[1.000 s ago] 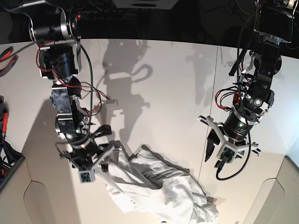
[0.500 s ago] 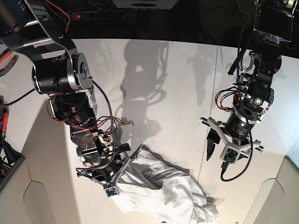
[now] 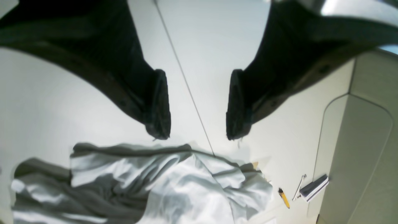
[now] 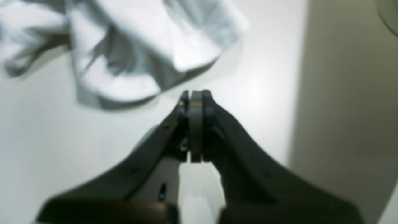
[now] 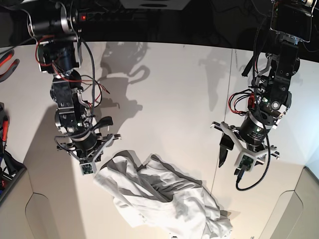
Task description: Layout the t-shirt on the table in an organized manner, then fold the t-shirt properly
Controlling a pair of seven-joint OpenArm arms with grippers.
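Note:
The white t-shirt lies crumpled on the table at the front middle. Its left edge reaches out toward my right gripper. That gripper hangs just above and left of this edge. In the right wrist view my right gripper is shut with its pads pressed together and no cloth between them; the t-shirt lies just past the tips. My left gripper hovers open to the right of the heap. In the left wrist view my left gripper is empty above the t-shirt.
A thin dark seam runs across the tabletop. Beige cut-out corners flank the front edge. A pencil and a small grey block lie near the right cut-out. Red-handled tools sit at the far left.
My right gripper dipped into the shirt's left side, then rose up and back to the left while closing. The shirt's left edge now lies further out. The left arm barely moved.

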